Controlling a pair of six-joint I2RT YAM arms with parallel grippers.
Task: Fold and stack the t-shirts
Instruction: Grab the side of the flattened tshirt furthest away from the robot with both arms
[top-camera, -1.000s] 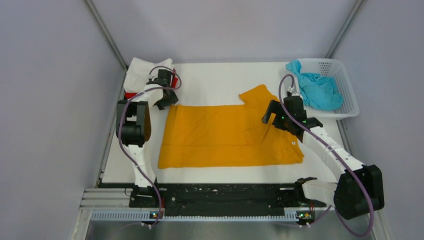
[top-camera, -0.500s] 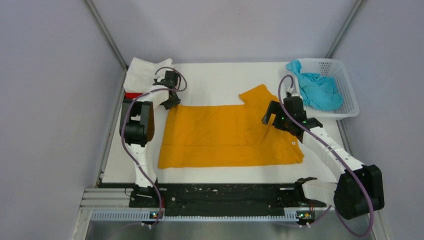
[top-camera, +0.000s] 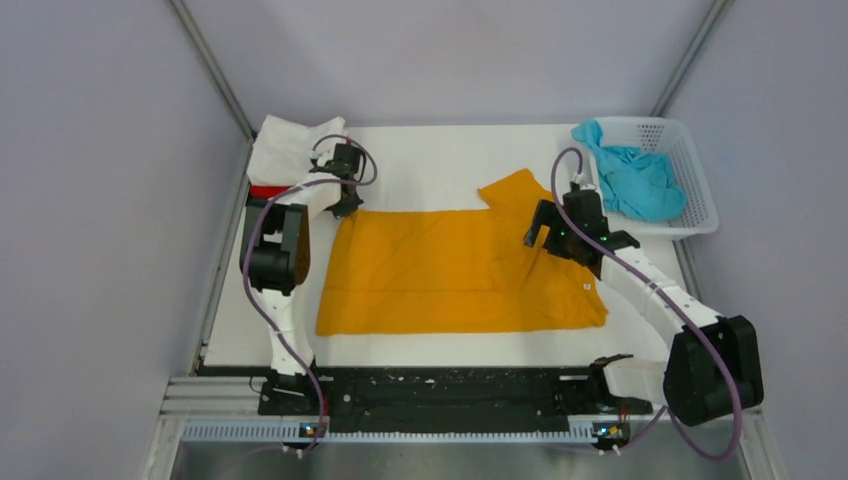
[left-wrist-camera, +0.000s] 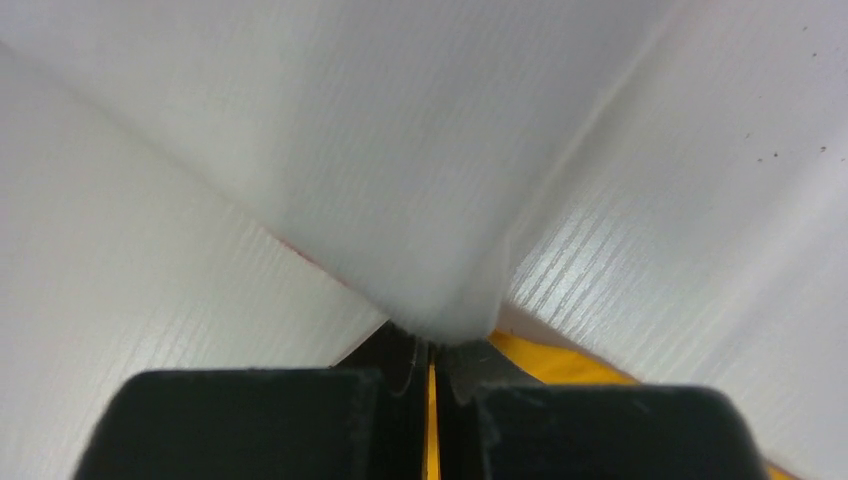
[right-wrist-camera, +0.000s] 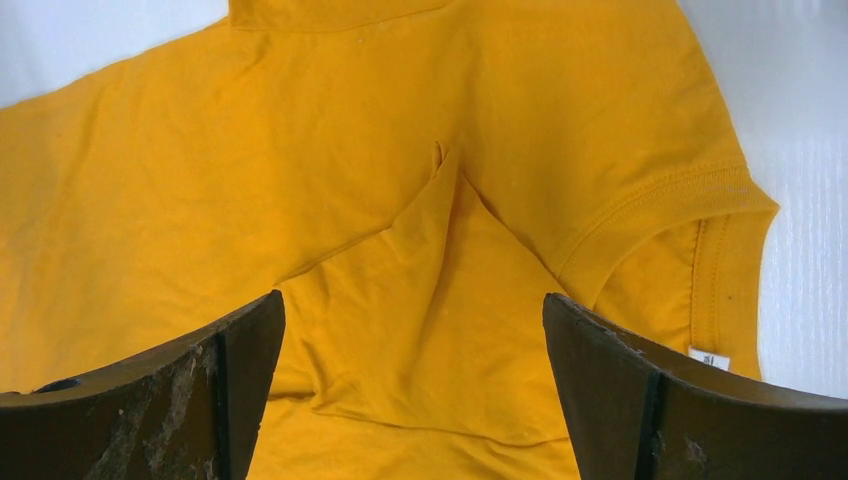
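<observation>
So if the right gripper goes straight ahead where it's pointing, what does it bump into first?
The orange-yellow t-shirt: the right gripper is open and points at a raised fold beside the collar. How near is unclear.

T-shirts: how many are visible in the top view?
4: orange-yellow one spread mid-table, white one at far-left corner, a red edge under it, teal one in the basket. Others may be hidden.

Orange-yellow t-shirt (top-camera: 460, 270) flat, centre; teal t-shirt (top-camera: 635, 180) crumpled.
</observation>
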